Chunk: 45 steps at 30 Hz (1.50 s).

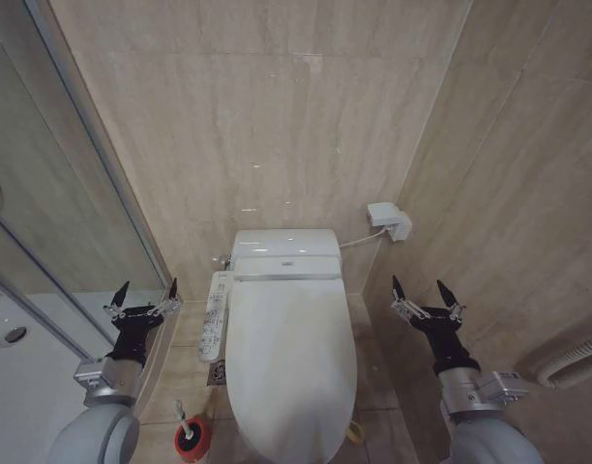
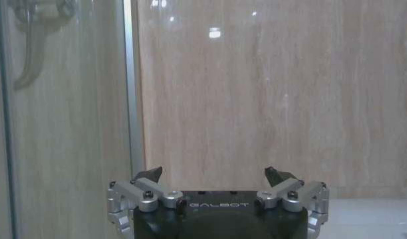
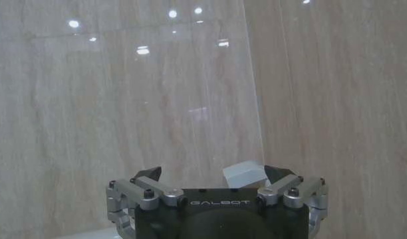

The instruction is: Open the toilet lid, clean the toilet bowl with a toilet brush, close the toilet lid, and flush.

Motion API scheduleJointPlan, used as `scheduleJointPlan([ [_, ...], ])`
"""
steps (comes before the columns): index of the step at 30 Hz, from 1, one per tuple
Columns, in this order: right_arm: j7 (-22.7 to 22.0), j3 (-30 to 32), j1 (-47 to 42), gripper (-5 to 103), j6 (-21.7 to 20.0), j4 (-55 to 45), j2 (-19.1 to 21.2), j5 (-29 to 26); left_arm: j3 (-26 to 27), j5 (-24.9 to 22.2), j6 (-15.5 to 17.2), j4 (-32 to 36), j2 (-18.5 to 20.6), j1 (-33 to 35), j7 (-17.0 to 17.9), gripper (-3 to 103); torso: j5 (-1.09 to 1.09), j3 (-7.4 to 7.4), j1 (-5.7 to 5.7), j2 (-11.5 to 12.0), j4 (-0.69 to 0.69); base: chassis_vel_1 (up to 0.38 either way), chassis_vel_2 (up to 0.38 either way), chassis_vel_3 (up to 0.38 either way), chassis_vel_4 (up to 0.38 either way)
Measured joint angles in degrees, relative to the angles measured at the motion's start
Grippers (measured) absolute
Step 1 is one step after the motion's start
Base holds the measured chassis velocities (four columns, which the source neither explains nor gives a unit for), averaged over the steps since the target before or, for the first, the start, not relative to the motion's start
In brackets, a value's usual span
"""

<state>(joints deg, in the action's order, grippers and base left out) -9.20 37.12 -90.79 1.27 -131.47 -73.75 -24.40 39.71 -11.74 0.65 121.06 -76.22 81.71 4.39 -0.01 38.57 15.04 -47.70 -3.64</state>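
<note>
I am in a small bathroom with tan tile walls. The toilet lid (image 1: 291,362) is down, so it covers the toilet bowl and I cannot see inside. The lid is white and shiny, and it sits in the middle of my head view.

My left gripper (image 1: 145,294) is up in the air on the left side of the toilet. Its 2 fingers are spread wide and it holds nothing. It is near the glass shower door (image 1: 59,222) and just beside the long white control panel (image 1: 214,316) with buttons. In my left wrist view the left gripper (image 2: 213,174) points at the wall next to the metal door frame (image 2: 132,89).

My right gripper (image 1: 427,295) is up in the air on the right side of the toilet, close to the side wall. Its 2 fingers are wide apart too, and it holds nothing. In my right wrist view the right gripper (image 3: 213,173) points at the wall, with a small white box (image 3: 243,175) just past it.

The toilet brush (image 1: 183,420) stands in its red holder (image 1: 192,441) on the floor, to the left of the toilet and below my left arm. No gripper touches it.
</note>
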Motion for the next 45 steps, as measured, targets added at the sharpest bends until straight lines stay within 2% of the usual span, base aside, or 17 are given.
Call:
scheduleJointPlan([
  [2,0.0,0.0,0.0,100,0.0,0.0,0.0,0.0,-0.1,0.6,-1.5,-1.4,-0.2,0.1,-0.1,100,0.00,0.00,0.00,0.0,0.00,0.000,0.000,0.000,0.000],
  [16,0.0,0.0,0.0,100,0.0,0.0,0.0,0.0,-0.6,0.8,-3.9,-3.2,-0.8,0.1,0.0,100,0.01,0.00,-0.01,0.0,-0.01,0.000,0.000,0.000,0.000],
  [21,0.0,0.0,0.0,100,0.0,0.0,0.0,0.0,-1.3,-1.1,-5.8,-6.8,-1.5,-0.1,1.2,100,0.00,0.00,-0.01,0.0,-0.01,0.000,0.000,0.000,0.000],
  [31,0.0,0.0,0.0,100,0.0,0.0,0.0,0.0,-1.6,-1.6,-6.0,-8.2,-1.8,-0.1,2.0,98,0.01,0.00,-0.01,0.0,0.00,0.000,0.000,0.000,0.000],
  [45,0.0,0.0,0.0,100,0.0,0.0,0.0,0.0,-1.3,-1.2,-6.6,-7.7,-1.7,-0.2,1.1,100,0.01,0.00,0.00,0.0,0.01,-0.036,0.038,0.039,-0.038],
])
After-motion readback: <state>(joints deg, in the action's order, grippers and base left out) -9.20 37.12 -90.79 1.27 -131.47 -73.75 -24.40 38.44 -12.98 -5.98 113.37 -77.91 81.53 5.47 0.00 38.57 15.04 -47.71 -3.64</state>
